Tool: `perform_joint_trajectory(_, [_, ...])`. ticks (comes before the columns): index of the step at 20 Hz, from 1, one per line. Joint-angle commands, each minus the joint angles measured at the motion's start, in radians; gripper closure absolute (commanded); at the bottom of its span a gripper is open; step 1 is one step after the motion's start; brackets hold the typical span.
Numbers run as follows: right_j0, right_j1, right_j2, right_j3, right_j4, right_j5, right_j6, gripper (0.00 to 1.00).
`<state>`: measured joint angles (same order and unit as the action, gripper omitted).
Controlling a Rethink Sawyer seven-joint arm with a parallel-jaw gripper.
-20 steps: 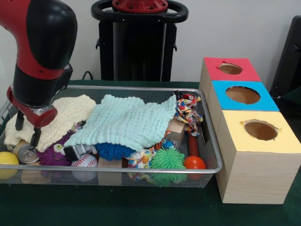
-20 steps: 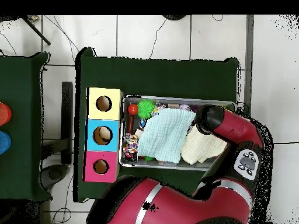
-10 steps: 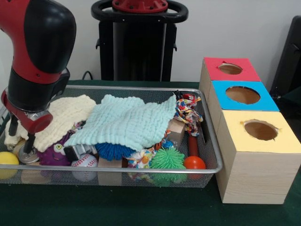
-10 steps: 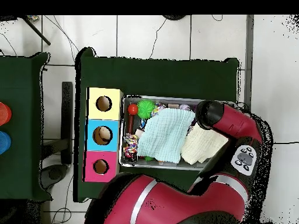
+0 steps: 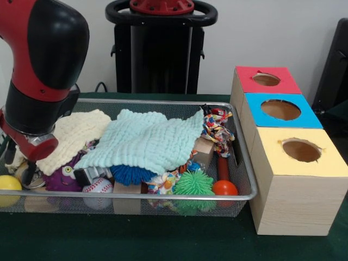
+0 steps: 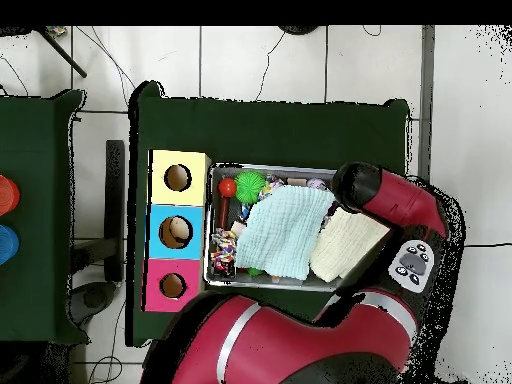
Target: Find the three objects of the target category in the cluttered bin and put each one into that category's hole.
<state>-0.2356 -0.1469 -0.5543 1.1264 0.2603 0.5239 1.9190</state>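
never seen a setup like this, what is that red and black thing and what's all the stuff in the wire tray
The red and black thing is a robot arm. One picture faces it across the table; the other looks straight down from above. Its hand reaches into the end of a wire mesh bin, near a small can; it is open and not gripping anything. The bin holds a mint cloth, a cream cloth, a baseball, a yellow ball, a spiky green ball and more toys. Beside it stand three boxes with round holes: red, blue and yellow, for sorted items.
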Motion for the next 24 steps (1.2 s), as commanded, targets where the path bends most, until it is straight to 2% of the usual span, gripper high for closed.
perform_joint_trajectory(1, [0.010, 0.041, 0.038, -0.026, 0.052, 0.091, 0.258, 0.00])
perform_joint_trajectory(24, [0.018, 0.017, 0.052, 0.028, 0.048, 0.065, 0.228, 0.00])
